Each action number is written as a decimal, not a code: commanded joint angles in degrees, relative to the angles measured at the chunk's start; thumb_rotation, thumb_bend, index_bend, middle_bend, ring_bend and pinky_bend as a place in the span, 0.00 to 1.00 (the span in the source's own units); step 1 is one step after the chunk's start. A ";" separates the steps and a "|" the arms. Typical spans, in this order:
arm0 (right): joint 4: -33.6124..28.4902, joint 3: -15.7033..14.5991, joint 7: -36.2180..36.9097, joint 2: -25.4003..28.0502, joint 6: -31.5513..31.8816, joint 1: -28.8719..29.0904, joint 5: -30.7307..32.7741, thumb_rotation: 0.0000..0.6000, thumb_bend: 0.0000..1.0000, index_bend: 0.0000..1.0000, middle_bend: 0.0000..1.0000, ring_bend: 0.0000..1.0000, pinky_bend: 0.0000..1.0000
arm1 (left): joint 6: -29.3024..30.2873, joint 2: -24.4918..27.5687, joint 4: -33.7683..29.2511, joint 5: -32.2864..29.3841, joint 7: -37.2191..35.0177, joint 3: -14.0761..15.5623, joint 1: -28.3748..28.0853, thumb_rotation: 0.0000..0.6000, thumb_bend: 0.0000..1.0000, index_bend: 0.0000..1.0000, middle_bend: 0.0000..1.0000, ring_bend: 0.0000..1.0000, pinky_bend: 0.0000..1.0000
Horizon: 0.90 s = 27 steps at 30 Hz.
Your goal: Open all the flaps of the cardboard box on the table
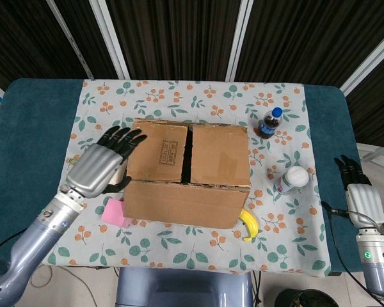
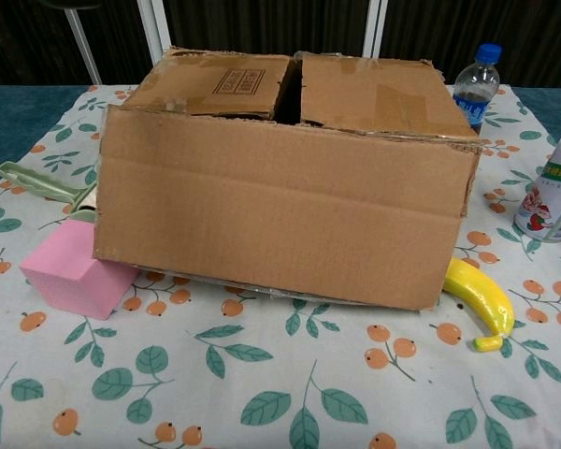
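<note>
The cardboard box sits at three o'clock of the left hand, whose fingers are spread, holding nothing.

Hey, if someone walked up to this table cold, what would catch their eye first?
The big cardboard box mid-table, its front flap folded down and two top flaps lying flat. Next, the left hand, fingers spread, at the box's left edge. Then the pink block and banana, both partly tucked under that front flap.
</note>
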 commanded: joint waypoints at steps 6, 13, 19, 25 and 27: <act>-3.04 1.28 -3.30 1.79 0.32 1.07 -0.29 1.00 0.21 0.00 0.00 0.00 0.23 | 23.84 -7.86 16.79 15.10 0.95 11.42 22.44 1.00 0.24 0.00 0.00 0.00 0.02; -7.35 4.46 -8.54 4.83 -3.41 6.40 -1.20 1.00 0.25 0.00 0.00 0.00 0.23 | 31.43 -15.95 29.33 13.81 -7.37 10.69 32.38 1.00 0.24 0.00 0.00 0.00 0.02; -10.67 8.95 -13.57 8.65 -14.29 17.23 -2.11 1.00 0.28 0.00 0.00 0.00 0.23 | 31.28 -18.74 35.85 14.83 -13.75 8.78 35.50 1.00 0.24 0.00 0.00 0.00 0.02; -13.41 11.44 -15.62 9.32 -22.00 24.82 -0.73 1.00 0.59 0.00 0.00 0.00 0.23 | 29.88 -18.83 37.46 15.56 -16.43 7.34 36.64 1.00 0.24 0.00 0.00 0.00 0.02; -13.41 11.95 -16.59 8.95 -24.81 27.73 -0.54 1.00 0.85 0.06 0.04 0.04 0.24 | 29.47 -18.68 37.66 15.74 -17.03 6.76 36.93 1.00 0.24 0.00 0.00 0.00 0.02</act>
